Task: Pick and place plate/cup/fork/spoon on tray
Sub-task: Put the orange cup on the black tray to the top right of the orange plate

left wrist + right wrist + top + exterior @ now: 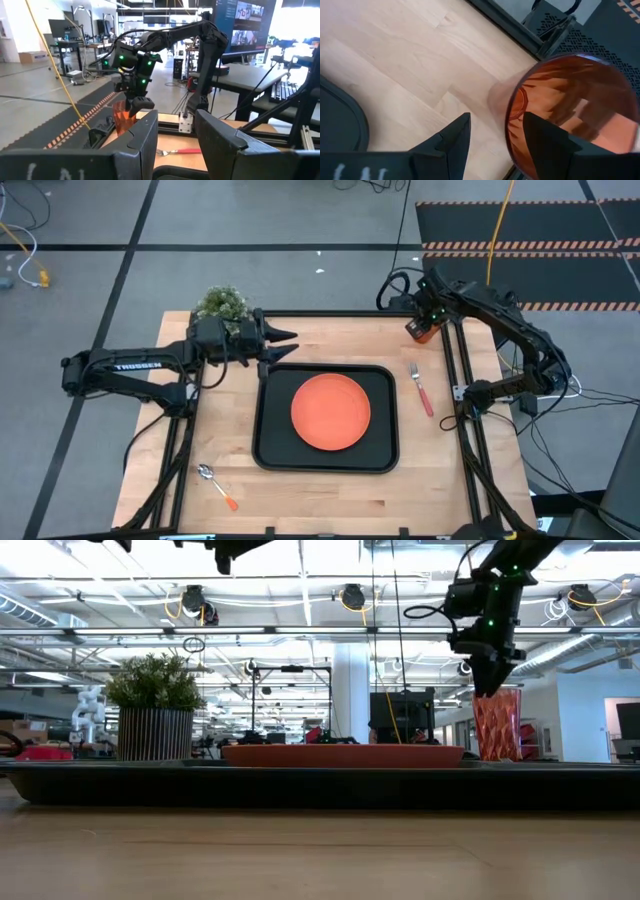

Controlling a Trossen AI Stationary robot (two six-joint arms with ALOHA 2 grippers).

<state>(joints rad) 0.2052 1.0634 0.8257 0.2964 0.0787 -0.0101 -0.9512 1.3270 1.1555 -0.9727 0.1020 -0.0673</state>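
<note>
The orange plate (331, 412) lies flat in the black tray (268, 452) at mid-table. The pink-handled fork (421, 388) lies on the wood right of the tray. The orange-handled spoon (216, 486) lies near the front left corner. The amber cup (580, 110) stands upright at the table's far right corner (497, 725). My right gripper (496, 117) is open and points steeply down at the cup's rim, with one finger over the cup's mouth and one outside its wall; I see no touch. My left gripper (290, 345) is open and level above the tray's far left corner, holding nothing.
A potted green plant (222, 305) stands at the table's far left, right behind my left gripper. Black frame rails (462, 380) run along the table's right edge beside the cup and fork. Bare wood lies in front of the tray.
</note>
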